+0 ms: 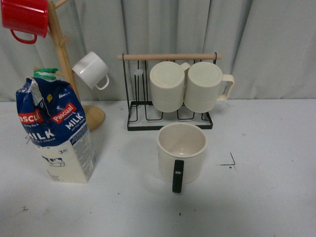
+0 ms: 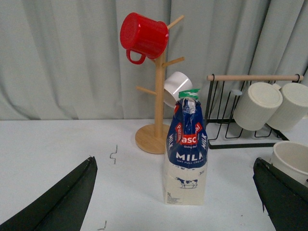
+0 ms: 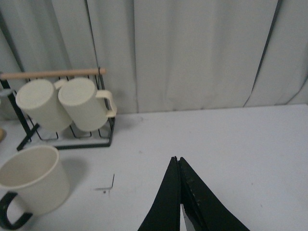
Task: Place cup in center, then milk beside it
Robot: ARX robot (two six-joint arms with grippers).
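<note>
Upright milk (image 2: 186,154) is being framed straight ahead by the wide-spread left gripper (image 2: 174,162); the right gripper (image 3: 178,161), nearer the cup (image 1: 190,158), is being held pinched together.

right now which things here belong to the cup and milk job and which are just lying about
For the job: wide smooth cream mug with black handle; tall blue and cream milk carton with green cap.
Just lying about: red mug and small white cup on the wooden mug tree; two ribbed cream mugs on the black wire rack.
</note>
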